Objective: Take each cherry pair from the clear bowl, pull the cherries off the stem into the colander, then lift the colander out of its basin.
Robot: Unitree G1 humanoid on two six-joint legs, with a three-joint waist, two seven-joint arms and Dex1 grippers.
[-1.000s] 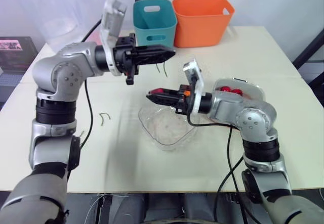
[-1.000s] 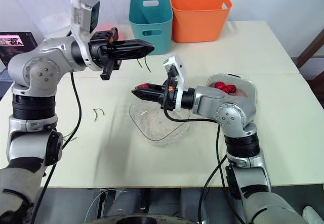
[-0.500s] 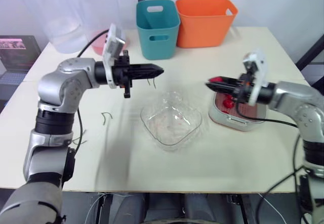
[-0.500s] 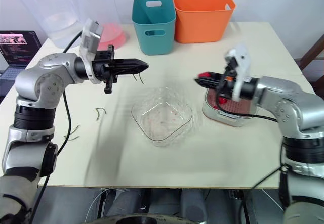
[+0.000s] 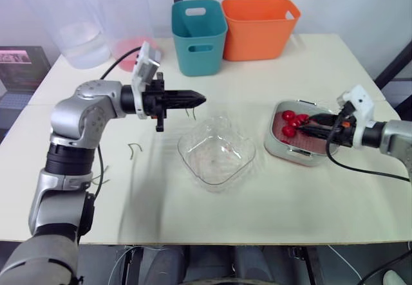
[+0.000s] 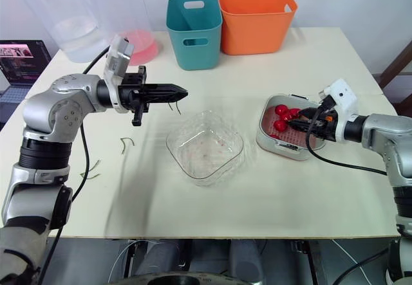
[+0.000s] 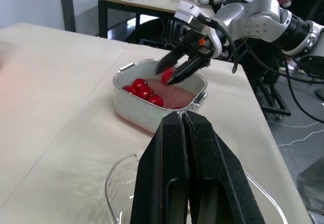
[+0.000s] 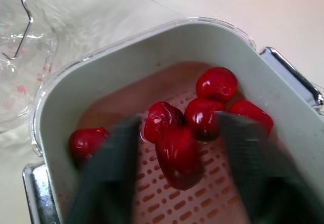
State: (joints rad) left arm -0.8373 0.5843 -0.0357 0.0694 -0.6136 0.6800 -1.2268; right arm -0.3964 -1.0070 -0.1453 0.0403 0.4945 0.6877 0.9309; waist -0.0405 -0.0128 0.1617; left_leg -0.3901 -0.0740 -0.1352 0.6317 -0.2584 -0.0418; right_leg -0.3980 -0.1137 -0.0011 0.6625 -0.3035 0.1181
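Cream tabletop, colander: cherry between parted right jaws (stem in left pair).

clear bowl: upright, table centre; colander: seated in basin; holding red cherries

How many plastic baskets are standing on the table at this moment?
2. The teal basket stands at the far edge of the table. The orange basket stands close beside it, on the robot's right. No other basket seems hidden behind them.
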